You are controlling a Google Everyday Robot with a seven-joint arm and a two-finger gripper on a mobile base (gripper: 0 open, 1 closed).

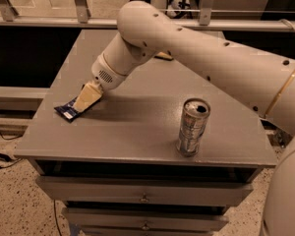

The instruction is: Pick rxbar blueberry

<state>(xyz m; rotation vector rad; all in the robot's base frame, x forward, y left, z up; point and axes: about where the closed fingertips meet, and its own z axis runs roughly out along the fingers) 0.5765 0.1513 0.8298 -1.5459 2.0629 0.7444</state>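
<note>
The rxbar blueberry [65,111] is a small flat dark blue bar lying near the left edge of the grey table [137,132]. My gripper [86,99] reaches down from the big white arm and sits right over the bar's right end, covering part of it. Only the bar's left end shows beyond the gripper's tip. I cannot tell whether the gripper touches the bar.
A silver drink can [192,127] stands upright, opened, at the front right of the table. A sliver of the pale yellow sponge [163,57] shows at the back, mostly hidden behind my arm. Drawers are below the tabletop; a metal railing runs behind the table.
</note>
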